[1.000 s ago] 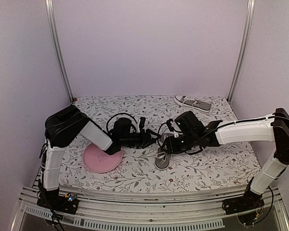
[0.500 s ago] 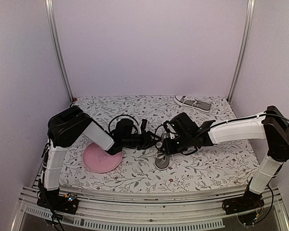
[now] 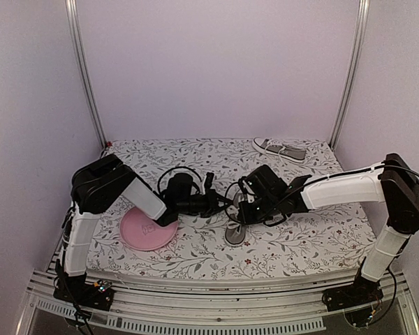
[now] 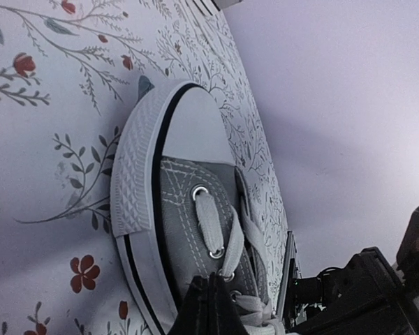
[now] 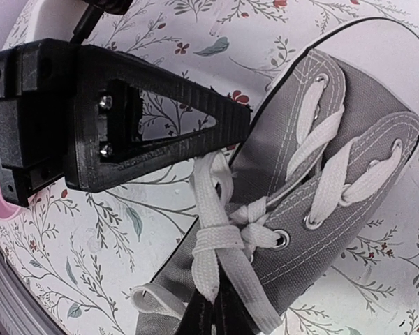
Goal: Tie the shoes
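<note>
One grey shoe (image 3: 235, 229) with white laces lies mid-table, its toe cap (image 4: 173, 125) toward the back edge. The lace (image 5: 211, 209) is bunched into a loose knot above the eyelets. My left gripper (image 3: 225, 203) reaches in from the left. It is shut, fingertips (image 4: 211, 289) pressed together at the lace on the shoe's tongue. My right gripper (image 3: 238, 212) comes from the right and is shut on a lace strand (image 5: 220, 279) just below the knot. The left gripper's black finger (image 5: 160, 132) lies across the lace loop. The other shoe (image 3: 281, 150) rests at the back right.
A round pink plate (image 3: 148, 230) lies on the floral cloth, left of the shoe and under the left arm. Metal posts (image 3: 84, 77) and pale walls close in the back and sides. Black cables loop (image 3: 173, 171) over the left wrist.
Both grippers have gone from open to shut at the laces. The right arm has shifted left toward the shoe, and the left gripper has edged slightly right.
</note>
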Motion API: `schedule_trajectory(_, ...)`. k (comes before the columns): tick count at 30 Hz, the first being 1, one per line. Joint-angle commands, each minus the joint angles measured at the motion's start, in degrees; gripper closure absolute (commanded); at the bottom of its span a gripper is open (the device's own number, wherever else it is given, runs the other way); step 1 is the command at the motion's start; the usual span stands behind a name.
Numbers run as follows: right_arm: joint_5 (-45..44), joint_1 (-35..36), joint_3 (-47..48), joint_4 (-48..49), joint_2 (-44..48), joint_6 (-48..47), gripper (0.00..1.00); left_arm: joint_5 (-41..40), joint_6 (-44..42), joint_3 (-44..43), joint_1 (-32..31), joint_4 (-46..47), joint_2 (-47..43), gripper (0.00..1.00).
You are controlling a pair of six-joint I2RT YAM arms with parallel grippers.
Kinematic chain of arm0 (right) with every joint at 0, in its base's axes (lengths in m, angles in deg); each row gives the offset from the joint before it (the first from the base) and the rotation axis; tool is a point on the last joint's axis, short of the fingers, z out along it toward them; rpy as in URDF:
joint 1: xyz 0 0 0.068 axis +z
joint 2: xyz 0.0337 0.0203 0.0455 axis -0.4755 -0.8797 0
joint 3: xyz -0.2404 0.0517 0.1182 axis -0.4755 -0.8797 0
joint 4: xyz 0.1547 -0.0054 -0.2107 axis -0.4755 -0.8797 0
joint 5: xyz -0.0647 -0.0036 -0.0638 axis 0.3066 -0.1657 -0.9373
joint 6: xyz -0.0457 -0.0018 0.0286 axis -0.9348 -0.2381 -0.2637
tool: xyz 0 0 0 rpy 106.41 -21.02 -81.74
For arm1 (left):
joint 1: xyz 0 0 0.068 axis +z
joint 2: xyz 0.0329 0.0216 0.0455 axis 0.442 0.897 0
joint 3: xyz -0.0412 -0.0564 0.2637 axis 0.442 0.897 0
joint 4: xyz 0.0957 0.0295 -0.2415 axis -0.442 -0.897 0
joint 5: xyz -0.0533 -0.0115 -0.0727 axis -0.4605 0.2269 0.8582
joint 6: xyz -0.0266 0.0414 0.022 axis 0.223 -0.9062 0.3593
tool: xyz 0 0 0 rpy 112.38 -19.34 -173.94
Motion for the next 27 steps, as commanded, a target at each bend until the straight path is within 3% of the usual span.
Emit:
schedule_trajectory(1, -0.6, 0.3, -1.6, -1.0, 1.1, 1.0, 0.98, -1.8, -0.1, 1.9, -0.2, 4.2, -1.6, 1.00)
schedule_trajectory(13, -0.2, 0.4, -3.4, -0.6, 2.1, 2.1, 0.98, -2.9, 0.0, 4.7, 0.5, 6.6, -3.6, 1.00)
schedule_trajectory(15, 0.1, 0.3, -3.2, -0.2, 2.1, 2.1, 0.98, -2.4, 0.9, 5.1, 0.5, 7.9, -3.7, 0.81)
schedule_trajectory(17, 0.2, 0.3, -3.1, 0.0, 2.0, 2.1, 0.98, -2.0, 1.6, 5.7, 0.4, 9.3, -3.5, 0.71)
schedule_trajectory(27, 0.5, 0.4, -3.0, 0.0, 1.7, 2.1, 0.98, 0.3, 2.9, 5.6, -0.5, 10.1, -2.6, 0.63)
